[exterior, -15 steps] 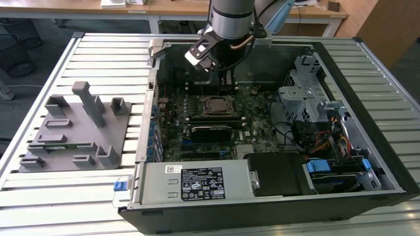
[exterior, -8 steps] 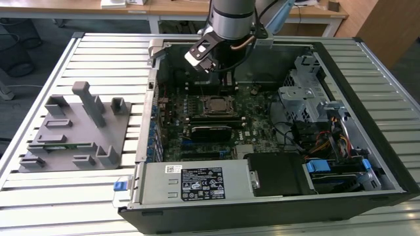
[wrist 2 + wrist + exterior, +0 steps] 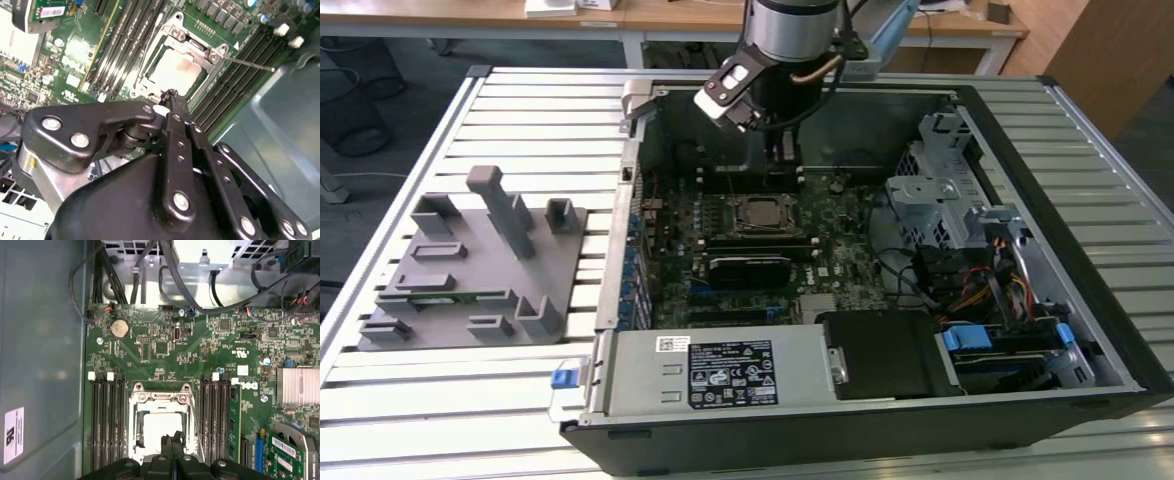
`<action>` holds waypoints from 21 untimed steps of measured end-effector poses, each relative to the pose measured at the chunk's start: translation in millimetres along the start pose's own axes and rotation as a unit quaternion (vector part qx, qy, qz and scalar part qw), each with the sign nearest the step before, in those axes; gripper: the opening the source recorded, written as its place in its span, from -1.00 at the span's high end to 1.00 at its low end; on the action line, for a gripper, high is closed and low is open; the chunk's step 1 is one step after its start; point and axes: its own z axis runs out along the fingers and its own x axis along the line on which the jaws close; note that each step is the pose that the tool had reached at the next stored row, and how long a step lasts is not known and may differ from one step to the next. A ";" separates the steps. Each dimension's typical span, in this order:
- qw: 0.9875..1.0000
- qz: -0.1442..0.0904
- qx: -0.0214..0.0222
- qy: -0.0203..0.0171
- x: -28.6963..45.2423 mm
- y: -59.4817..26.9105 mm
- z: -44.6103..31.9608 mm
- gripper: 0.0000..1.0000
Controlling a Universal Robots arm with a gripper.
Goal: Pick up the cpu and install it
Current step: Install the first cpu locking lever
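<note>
While the arm hangs over the open PC case (image 3: 1067, 330), the gripper (image 3: 171, 95) sits just above the socket (image 3: 160, 422), fingers pressed together, pinching nothing. One cpu (image 3: 175, 75), pale top up, lies inside the socket frame; it also shows in the first wrist view (image 3: 157, 430). Socket latch frame looks open. Four memory slots (image 3: 107, 425) flank the socket on one side, four on the other. One grey tray (image 3: 467, 270) sits outside the case, well apart.
</note>
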 end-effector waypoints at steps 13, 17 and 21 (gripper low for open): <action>0.997 -0.082 -0.001 -0.008 0.1 -2.9 2.3 0.79; 0.993 -0.119 -0.002 -0.007 0.1 -2.9 4.5 0.79; 0.988 -0.155 -0.002 -0.007 0.1 -3.0 5.7 0.79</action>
